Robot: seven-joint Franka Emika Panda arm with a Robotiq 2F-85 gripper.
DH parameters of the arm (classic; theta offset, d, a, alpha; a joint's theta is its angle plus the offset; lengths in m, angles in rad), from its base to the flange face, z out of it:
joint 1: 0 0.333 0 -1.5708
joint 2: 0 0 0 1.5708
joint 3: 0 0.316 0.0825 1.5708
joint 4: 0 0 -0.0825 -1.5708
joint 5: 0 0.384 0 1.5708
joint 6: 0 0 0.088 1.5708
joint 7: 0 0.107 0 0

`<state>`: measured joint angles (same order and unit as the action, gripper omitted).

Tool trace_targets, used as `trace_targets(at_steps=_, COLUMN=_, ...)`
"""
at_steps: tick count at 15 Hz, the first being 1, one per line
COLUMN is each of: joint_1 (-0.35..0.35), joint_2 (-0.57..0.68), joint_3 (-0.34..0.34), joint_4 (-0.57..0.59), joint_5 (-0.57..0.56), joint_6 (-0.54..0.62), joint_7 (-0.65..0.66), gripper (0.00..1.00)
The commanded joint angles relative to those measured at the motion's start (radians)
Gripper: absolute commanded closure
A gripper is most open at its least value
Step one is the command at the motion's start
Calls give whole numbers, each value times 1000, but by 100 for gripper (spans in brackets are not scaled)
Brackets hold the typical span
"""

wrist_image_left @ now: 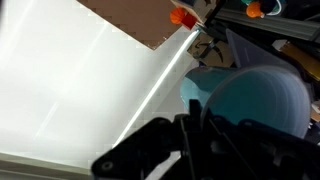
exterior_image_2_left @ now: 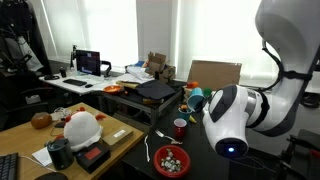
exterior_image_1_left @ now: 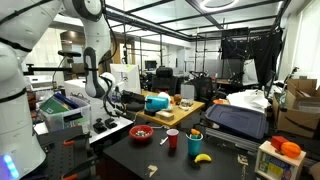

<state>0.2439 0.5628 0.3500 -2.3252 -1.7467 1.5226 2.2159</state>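
My gripper (wrist_image_left: 195,140) shows dark at the bottom of the wrist view, its fingers drawn together with the rim of a teal cup between them. It hovers well away from a large white panel (wrist_image_left: 80,90). In an exterior view the gripper (exterior_image_1_left: 112,100) hangs over the left table end, beside a white box (exterior_image_1_left: 126,78) and holding the teal cup. In an exterior view (exterior_image_2_left: 240,115) the arm's body fills the right side and hides the gripper.
On the dark table stand a red bowl (exterior_image_1_left: 142,132) (exterior_image_2_left: 170,160), a red cup (exterior_image_1_left: 172,139) (exterior_image_2_left: 180,128), a blue cup (exterior_image_1_left: 195,142) and a banana (exterior_image_1_left: 203,157). A black case (exterior_image_1_left: 235,120) and an orange item (exterior_image_1_left: 290,148) lie further right.
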Motion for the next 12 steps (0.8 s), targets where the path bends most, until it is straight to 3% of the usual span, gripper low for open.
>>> trace_targets(at_steps=1, joint_1=-51, joint_2=-142, joint_3=4, joint_4=-106, joint_5=12, joint_6=127, joint_7=102, gripper=99)
trace_targets(at_steps=8, joint_1=-125, joint_2=-364, joint_3=-40, joint_4=-220, joint_5=-18, joint_6=417, joint_7=151, gripper=99)
trace_targets(at_steps=12, joint_1=-153, joint_2=-464, joint_3=-100, joint_4=-226, joint_5=-113, joint_6=652, joint_7=166, gripper=99)
